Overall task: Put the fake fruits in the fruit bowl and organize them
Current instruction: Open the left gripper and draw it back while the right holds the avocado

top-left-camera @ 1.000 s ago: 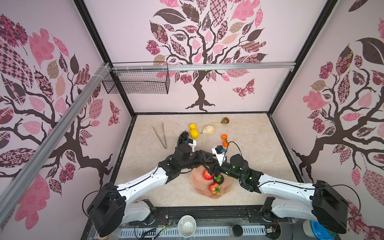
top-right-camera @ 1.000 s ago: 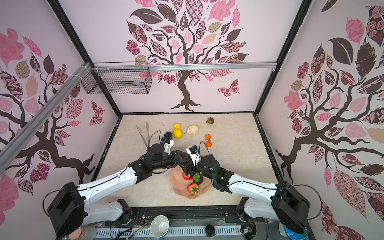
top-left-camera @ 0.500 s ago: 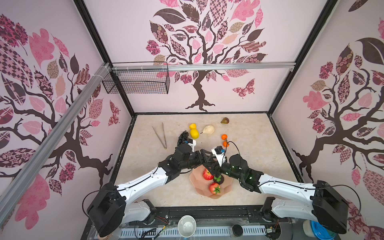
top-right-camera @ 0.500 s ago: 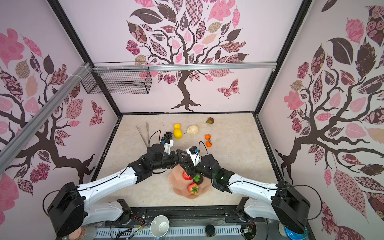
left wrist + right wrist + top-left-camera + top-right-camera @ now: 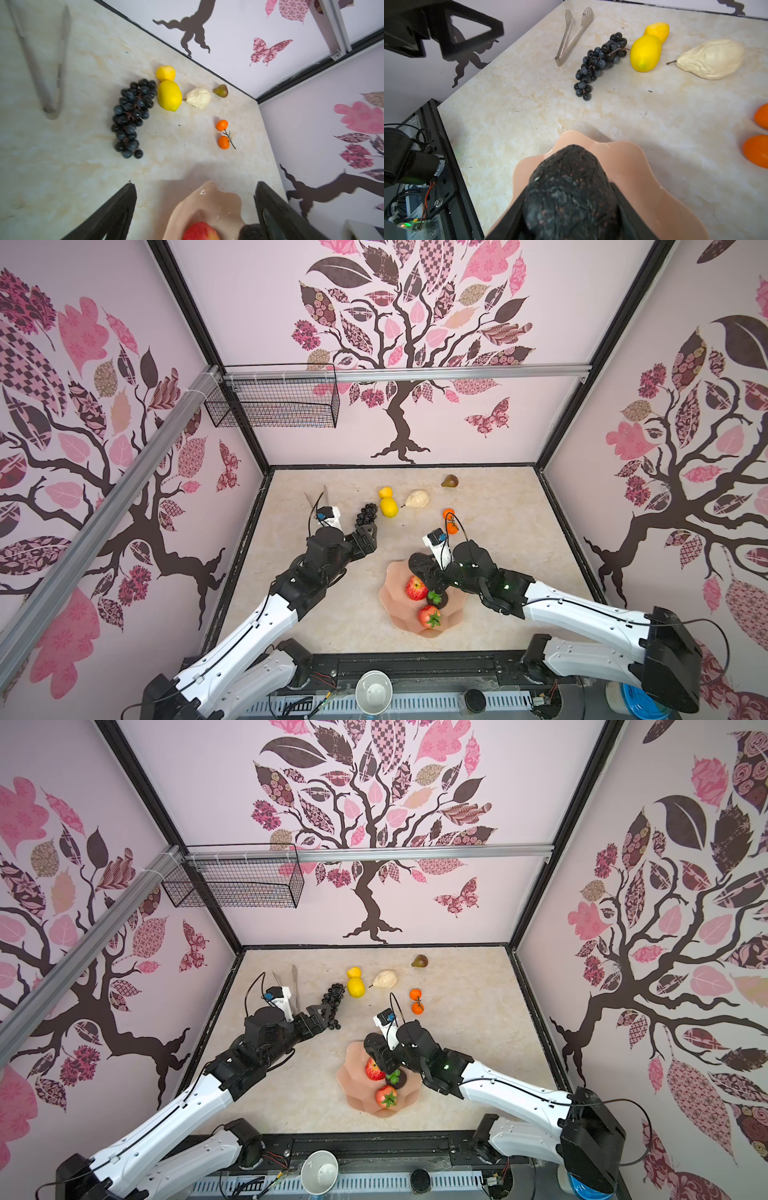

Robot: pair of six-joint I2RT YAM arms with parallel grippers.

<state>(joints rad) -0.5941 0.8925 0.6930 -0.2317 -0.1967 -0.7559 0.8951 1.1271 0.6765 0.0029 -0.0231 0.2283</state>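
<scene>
In both top views the left pincer [image 5: 367, 532] hangs above the pale marbled worktop [image 5: 498, 510] near the closer end of the black plastic grape bunch [image 5: 366, 512], jaws spread wide and empty, while the right pincer [image 5: 420, 568] grips a dark, rough-skinned avocado [image 5: 417, 560] over the far edge of the shallow, glossy peach-pink fruit bowl [image 5: 388, 589] with its wavy rim. In the fruit bowl lie a red apple [image 5: 416, 588], a dark mangosteen with green leaves [image 5: 438, 600] and a red fruit with a green calyx [image 5: 429, 616]. Farther back on the worktop rest a yellow lemon [image 5: 389, 507] against a small lumpy yellow fruit [image 5: 385, 492], a wrinkled cream pear [image 5: 417, 499], a small brown-green pear [image 5: 449, 480] near the back wall and two oranges [image 5: 448, 514] on one sprig; thin grey tongs [image 5: 294, 982] lie partly hidden behind the left arm. In the left wrist view the left pincer [image 5: 195, 185] shows two black fingers [image 5: 118, 207] far apart with nothing gripped; beyond them come the fruit bowl [image 5: 193, 201] rim with the red apple [image 5: 200, 231] in it, then the grape bunch [image 5: 133, 118], lemon [image 5: 169, 95], cream pear [image 5: 198, 98] and oranges [image 5: 222, 125], all clear of the fingers. In the right wrist view the right pincer [image 5: 570, 186] clamps the avocado [image 5: 571, 176] between its fingers [image 5: 512, 214] above the fruit bowl [image 5: 643, 166]; whether the avocado touches the fruit bowl cannot be told, and the grape bunch [image 5: 598, 62], lemon [image 5: 645, 53] and tongs [image 5: 573, 33] lie on the worktop beyond.
</scene>
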